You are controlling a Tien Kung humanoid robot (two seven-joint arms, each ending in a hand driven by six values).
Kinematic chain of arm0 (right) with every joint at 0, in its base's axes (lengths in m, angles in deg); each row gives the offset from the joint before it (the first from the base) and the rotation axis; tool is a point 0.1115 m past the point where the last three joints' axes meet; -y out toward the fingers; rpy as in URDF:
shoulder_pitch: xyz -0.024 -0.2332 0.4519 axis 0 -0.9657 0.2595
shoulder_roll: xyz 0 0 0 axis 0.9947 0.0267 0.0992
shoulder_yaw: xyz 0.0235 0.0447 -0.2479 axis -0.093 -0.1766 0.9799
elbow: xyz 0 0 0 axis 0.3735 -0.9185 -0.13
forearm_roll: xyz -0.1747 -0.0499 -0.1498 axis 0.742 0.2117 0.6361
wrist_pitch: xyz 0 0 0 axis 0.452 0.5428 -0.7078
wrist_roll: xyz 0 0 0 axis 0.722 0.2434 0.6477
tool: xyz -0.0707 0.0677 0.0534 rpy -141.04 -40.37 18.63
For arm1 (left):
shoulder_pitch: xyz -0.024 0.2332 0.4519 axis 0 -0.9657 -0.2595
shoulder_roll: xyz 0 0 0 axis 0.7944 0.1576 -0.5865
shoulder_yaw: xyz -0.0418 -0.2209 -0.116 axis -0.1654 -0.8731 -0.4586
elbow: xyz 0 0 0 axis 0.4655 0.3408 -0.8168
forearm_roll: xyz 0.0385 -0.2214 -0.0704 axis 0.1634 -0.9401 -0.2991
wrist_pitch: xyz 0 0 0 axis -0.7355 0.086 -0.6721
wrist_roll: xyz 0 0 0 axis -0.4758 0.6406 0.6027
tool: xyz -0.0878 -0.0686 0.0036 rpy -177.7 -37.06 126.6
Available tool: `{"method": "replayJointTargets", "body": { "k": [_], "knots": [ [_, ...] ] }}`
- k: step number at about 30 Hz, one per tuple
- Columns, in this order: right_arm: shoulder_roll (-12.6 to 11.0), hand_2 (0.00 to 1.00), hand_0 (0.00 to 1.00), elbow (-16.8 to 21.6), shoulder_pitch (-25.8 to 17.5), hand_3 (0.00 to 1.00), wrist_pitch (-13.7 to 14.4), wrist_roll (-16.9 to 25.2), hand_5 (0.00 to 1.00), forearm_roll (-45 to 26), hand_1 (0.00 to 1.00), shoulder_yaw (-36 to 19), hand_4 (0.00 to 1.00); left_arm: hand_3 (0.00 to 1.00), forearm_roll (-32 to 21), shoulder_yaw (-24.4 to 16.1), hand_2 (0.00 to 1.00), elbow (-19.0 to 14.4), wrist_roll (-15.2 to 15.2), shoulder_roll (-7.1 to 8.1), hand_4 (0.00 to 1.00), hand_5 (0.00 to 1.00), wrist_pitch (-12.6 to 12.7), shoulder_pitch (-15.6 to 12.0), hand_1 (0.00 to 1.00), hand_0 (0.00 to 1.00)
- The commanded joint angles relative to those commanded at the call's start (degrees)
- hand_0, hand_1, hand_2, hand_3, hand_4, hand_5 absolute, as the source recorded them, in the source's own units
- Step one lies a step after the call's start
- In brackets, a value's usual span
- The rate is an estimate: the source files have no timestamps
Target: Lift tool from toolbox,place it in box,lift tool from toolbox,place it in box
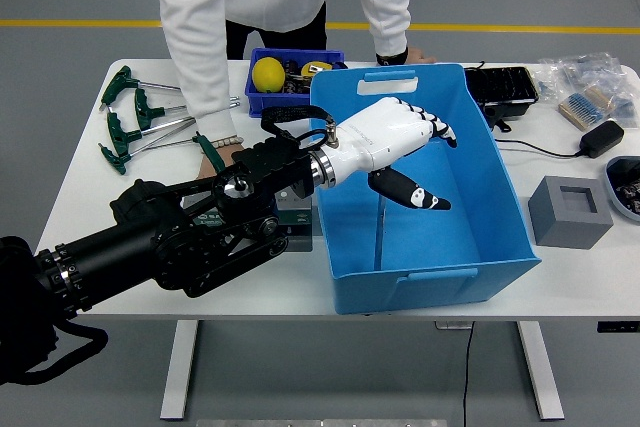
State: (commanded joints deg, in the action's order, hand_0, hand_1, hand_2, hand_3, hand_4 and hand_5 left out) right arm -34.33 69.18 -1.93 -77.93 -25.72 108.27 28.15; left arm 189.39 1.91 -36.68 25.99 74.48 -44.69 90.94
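My left hand (pixel 436 169), white with black-tipped fingers, hovers inside the big blue box (pixel 500 187), fingers spread and holding nothing. Below it a thin metal tool shaft (pixel 378 235) stands against the box's inner floor; its green handle is hidden behind the hand. The grey toolbox (pixel 297 223) sits left of the blue box, mostly covered by my black forearm. Several green T-handle wrenches (pixel 135 119) lie at the table's left. A person's hand (pixel 222 152) rests on the table by one green handle.
A small blue bin (pixel 330 59) with a yellow tape measure (pixel 267 75) stands behind the box. The person's other hand (pixel 405 55) leans on the far edge. A black tray (pixel 500 87), charger (pixel 600 137), grey block (pixel 568 211) and bags (pixel 590 82) fill the right side.
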Motion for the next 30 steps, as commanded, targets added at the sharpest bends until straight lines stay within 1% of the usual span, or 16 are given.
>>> {"method": "replayJointTargets", "body": {
  "k": [1,2,8,11,13,14,15,18,19,20,23,24,25,26,28,30],
  "knots": [
    [0.02,0.760,0.716,0.00,0.00,0.716,0.00,-0.02,0.864,0.11,0.671,-0.09,0.910,0.759,0.03,-0.44,0.864,-0.16,-0.15,0.07,0.998,0.778,0.22,-0.05,0.793,0.730],
    [0.02,0.760,0.714,0.00,-0.02,0.716,-0.01,-0.03,0.864,0.17,0.672,-0.14,0.910,0.786,0.05,-0.77,0.898,-0.30,-0.23,0.14,0.998,0.777,0.31,-0.12,0.816,0.756],
    [0.11,0.760,0.714,0.00,-0.16,0.717,0.01,-0.03,0.864,-0.02,0.672,-0.10,0.910,0.777,1.06,-3.58,0.883,-2.23,-0.32,1.21,0.998,0.792,0.08,-0.78,0.806,0.758],
    [0.16,0.760,0.714,0.00,-0.24,0.717,0.07,0.03,0.864,-0.34,0.672,0.05,0.910,0.777,2.93,-5.28,0.883,-3.48,0.46,2.25,0.998,0.792,-1.08,-1.28,0.806,0.758],
    [0.18,0.760,0.714,0.00,-0.31,0.717,0.07,0.11,0.864,-0.71,0.672,0.27,0.910,0.777,5.83,-6.31,0.883,-4.36,1.37,3.32,0.998,0.792,-2.50,-1.55,0.806,0.758],
    [0.17,0.760,0.714,0.00,-0.33,0.716,0.06,0.14,0.865,-0.75,0.672,0.29,0.911,0.667,7.29,-6.68,0.712,-4.65,1.70,3.77,0.998,0.819,-3.16,-1.65,0.689,0.701],
    [0.17,0.760,0.714,0.00,-0.34,0.716,0.06,0.16,0.865,-0.83,0.672,0.30,0.911,0.667,8.80,-7.03,0.712,-4.92,2.15,4.34,0.998,0.819,-3.95,-1.75,0.689,0.701],
    [0.17,0.760,0.714,0.00,-0.34,0.716,0.11,0.21,0.865,-1.03,0.672,0.35,0.911,0.667,12.52,-8.18,0.712,-5.46,3.43,6.50,0.998,0.819,-6.56,-2.17,0.689,0.701],
    [0.16,0.760,0.714,0.00,-0.39,0.716,0.12,0.26,0.865,-1.26,0.672,0.46,0.911,0.667,13.27,-8.83,0.712,-5.80,4.10,7.56,0.998,0.819,-7.77,-2.51,0.689,0.701],
    [0.16,0.760,0.715,0.00,-0.43,0.716,0.17,0.32,0.864,-1.51,0.672,0.53,0.911,0.604,13.58,-9.46,0.656,-6.15,4.62,8.81,0.998,0.850,-8.94,-2.88,0.653,0.708],
    [0.17,0.760,0.715,0.00,-0.53,0.716,0.34,0.44,0.864,-1.91,0.672,0.47,0.911,0.604,13.65,-10.66,0.656,-7.05,5.23,11.77,0.998,0.850,-10.30,-3.76,0.653,0.708],
    [0.16,0.760,0.715,0.00,-0.58,0.716,0.39,0.48,0.864,-2.01,0.672,0.43,0.911,0.604,13.54,-11.04,0.656,-7.47,5.43,13.36,0.998,0.850,-10.76,-4.13,0.653,0.708],
    [0.14,0.760,0.715,0.00,-0.61,0.716,0.40,0.49,0.864,-2.00,0.672,0.41,0.911,0.604,13.40,-11.19,0.656,-7.74,5.59,14.38,0.998,0.850,-11.10,-4.35,0.653,0.708],
    [0.11,0.761,0.713,0.00,-0.64,0.716,0.39,0.48,0.865,-1.90,0.671,0.34,0.911,0.514,13.08,-11.25,0.623,-8.08,5.97,15.67,0.879,0.855,-11.66,-4.66,0.638,0.708],
    [0.07,0.761,0.713,0.00,-0.67,0.716,0.41,0.45,0.865,-1.68,0.671,0.14,0.911,0.514,12.76,-11.08,0.623,-8.52,6.88,17.38,0.879,0.855,-13.25,-5.00,0.638,0.708],
    [0.07,0.761,0.713,0.00,-0.70,0.716,0.44,0.43,0.865,-1.44,0.671,-0.15,0.911,0.514,11.97,-10.87,0.623,-9.08,7.80,18.93,0.879,0.855,-15.66,-5.53,0.638,0.708]
  ]
}}
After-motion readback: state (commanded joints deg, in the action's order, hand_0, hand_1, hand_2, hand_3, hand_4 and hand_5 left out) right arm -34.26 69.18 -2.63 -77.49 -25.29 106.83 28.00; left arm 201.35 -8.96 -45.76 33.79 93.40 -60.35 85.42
